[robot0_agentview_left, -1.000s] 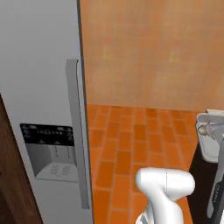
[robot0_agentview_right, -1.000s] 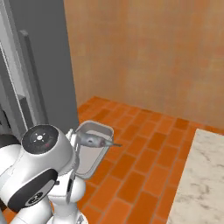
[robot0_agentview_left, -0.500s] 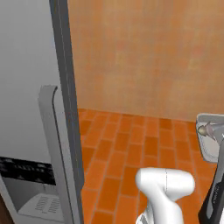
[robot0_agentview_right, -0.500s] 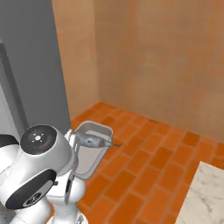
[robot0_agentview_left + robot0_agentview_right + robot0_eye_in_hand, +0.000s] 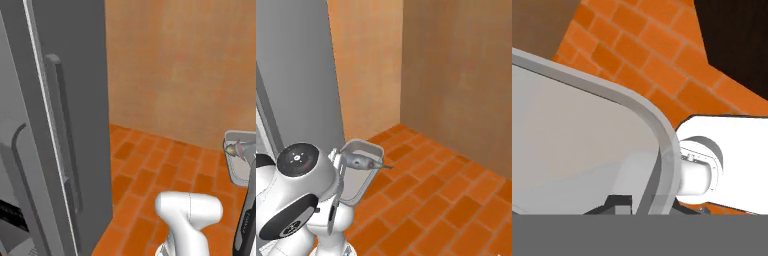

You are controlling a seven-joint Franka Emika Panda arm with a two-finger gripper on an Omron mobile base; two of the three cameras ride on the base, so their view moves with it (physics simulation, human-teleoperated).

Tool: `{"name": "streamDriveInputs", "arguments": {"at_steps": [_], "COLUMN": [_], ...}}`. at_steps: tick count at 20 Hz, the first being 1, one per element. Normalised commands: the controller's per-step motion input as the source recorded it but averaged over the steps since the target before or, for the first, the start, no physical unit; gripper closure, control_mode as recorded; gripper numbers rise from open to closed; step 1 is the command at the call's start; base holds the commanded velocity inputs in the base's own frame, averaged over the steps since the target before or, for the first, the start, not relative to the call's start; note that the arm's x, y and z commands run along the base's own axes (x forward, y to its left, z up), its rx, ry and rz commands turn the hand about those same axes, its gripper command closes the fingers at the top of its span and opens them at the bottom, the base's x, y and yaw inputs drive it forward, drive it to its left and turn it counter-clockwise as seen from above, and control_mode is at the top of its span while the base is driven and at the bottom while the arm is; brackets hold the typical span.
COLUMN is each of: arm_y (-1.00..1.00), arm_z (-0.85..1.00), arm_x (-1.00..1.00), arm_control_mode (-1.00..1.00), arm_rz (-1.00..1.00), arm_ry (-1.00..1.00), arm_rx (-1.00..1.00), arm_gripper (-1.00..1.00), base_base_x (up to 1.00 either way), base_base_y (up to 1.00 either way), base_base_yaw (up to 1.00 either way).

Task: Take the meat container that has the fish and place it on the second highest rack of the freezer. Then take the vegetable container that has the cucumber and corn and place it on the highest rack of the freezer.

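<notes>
Orange brick floor (image 5: 150,175); grey freezer (image 5: 75,125) stands on it, beside tan wall (image 5: 456,75).

The container (image 5: 358,170) is a shallow grey tray with rounded corners and a raised rim. I carry it in the air above the brick floor, my jaws shut on its rim. In the hand view its rim (image 5: 657,135) runs just before my fingertips. It sits tilted, open face turned outward in the right base view.

The fish (image 5: 361,161) is small, slim and silvery grey-brown. It lies across the upper part of the tray, shorter than the tray.

The freezer (image 5: 50,125) is tall and grey, with long vertical handles. Its dispenser door is partly open. It stands apart from the tray, on the left.
</notes>
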Motion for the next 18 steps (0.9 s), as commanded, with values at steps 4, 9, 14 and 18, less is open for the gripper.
{"name": "streamDriveInputs", "arguments": {"at_steps": [4,9,14,18], "arm_y": [0.0,0.0,0.0,0.0], "arm_z": [0.0,0.0,0.0,0.0], "arm_x": [0.0,0.0,0.0,0.0], "arm_control_mode": [1.0,1.0,1.0,1.0], "arm_rz": [0.0,0.0,0.0,0.0], "arm_ry": [0.0,0.0,0.0,0.0], "arm_rx": [0.0,0.0,0.0,0.0], "arm_gripper": [1.0,1.0,1.0,1.0], "base_base_x": [0.21,0.07,0.0,0.09], "base_base_y": [-0.43,-0.48,-0.27,-0.52], "base_base_yaw": [0.59,0.61,0.66,0.69]}}
